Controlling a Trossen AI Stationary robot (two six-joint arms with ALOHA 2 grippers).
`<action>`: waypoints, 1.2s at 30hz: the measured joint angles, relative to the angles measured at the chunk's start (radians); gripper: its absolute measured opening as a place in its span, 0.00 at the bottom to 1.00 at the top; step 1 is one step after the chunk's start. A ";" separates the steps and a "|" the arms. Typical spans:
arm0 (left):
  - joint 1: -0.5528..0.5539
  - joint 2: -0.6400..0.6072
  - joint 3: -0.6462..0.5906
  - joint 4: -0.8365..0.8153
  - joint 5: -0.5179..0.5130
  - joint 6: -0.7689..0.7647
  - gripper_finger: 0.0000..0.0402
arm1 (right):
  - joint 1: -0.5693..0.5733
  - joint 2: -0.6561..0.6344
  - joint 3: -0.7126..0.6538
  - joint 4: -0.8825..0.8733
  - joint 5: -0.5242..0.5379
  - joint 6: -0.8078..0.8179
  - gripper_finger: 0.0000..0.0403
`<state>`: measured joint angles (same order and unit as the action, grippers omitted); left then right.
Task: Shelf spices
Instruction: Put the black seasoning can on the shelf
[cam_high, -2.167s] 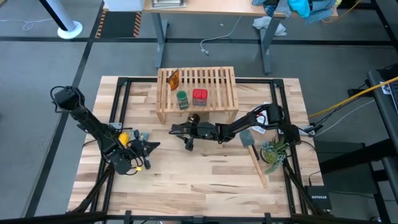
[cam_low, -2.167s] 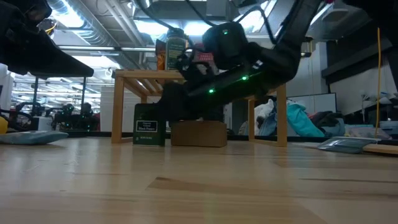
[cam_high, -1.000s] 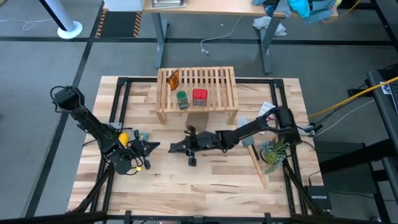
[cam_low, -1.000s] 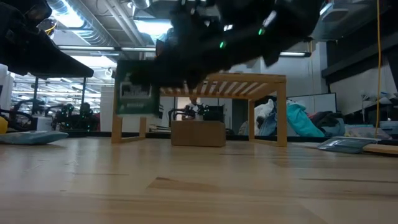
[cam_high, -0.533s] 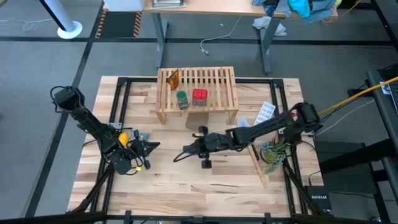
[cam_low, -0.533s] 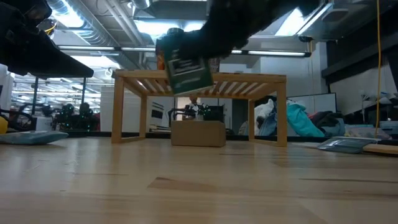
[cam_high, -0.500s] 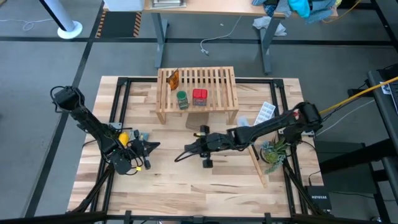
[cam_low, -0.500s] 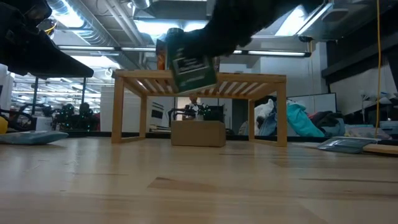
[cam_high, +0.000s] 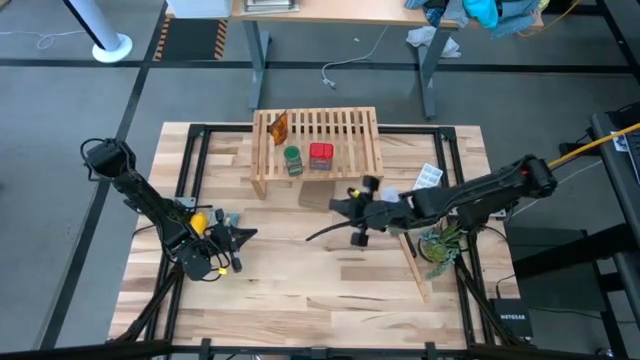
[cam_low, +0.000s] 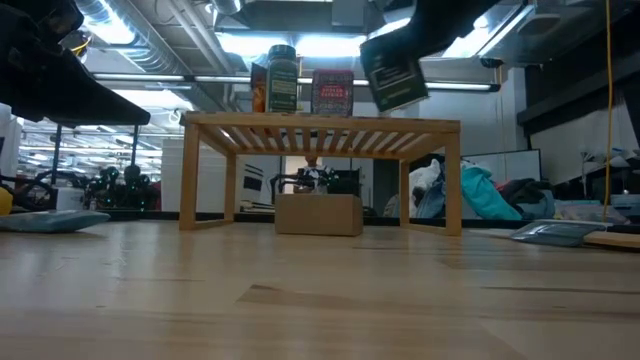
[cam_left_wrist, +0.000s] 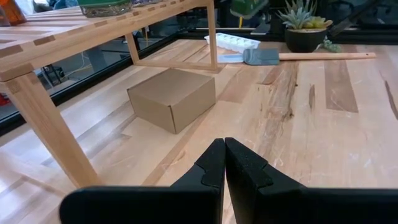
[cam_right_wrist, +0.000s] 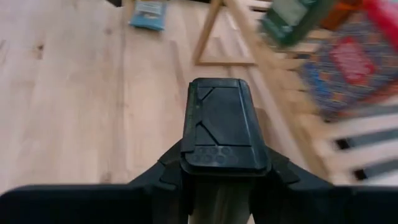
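Note:
The light-wood shelf (cam_high: 318, 150) stands at the table's far middle. On its slatted top stand an orange packet (cam_high: 279, 126), a green jar (cam_high: 292, 160) and a red jar (cam_high: 321, 155). My right gripper (cam_high: 347, 206) reaches in from the table's right, just near of the shelf, and is shut on the dark box-like jar (cam_low: 393, 70). That jar hangs higher than the shelf top, toward the shelf's right end. My left gripper (cam_left_wrist: 224, 163) is shut on nothing, over the table's left part (cam_high: 246, 235). My right gripper pinches the dark jar between its two fingers (cam_right_wrist: 171, 169), one on each side, just below the black lid (cam_right_wrist: 224, 124). The fingers come slanting down from the table's right. The jar is lifted clear and tilted, its top leaning toward the table's left.
A brown cardboard box (cam_left_wrist: 174, 98) sits on the table under the shelf. A white ice-cube tray (cam_high: 428, 178), a spatula with a wooden handle (cam_high: 410, 250) and a small potted plant (cam_high: 440, 245) lie at the right. A blue packet (cam_low: 50, 221) lies at the left.
My right gripper has carried the dark jar up and toward the table's right edge. The jar has risen from below the shelf top to above it, and it stays tilted in the hold.

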<state>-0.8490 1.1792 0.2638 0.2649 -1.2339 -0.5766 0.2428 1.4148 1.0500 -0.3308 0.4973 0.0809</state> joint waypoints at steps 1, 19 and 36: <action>0.000 0.000 0.000 -0.001 0.000 0.000 0.01 | 0.000 -0.019 0.000 -0.020 0.008 0.001 0.28; 0.000 0.000 0.000 -0.001 0.000 -0.002 0.01 | -0.033 -0.309 0.000 -0.227 0.176 -0.108 0.28; 0.000 0.000 0.000 -0.001 0.000 -0.023 0.01 | -0.497 -0.480 -0.390 0.350 -0.583 -0.254 0.28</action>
<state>-0.8490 1.1791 0.2638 0.2638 -1.2335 -0.5999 -0.2544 0.9352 0.6602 0.0194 -0.0857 -0.1734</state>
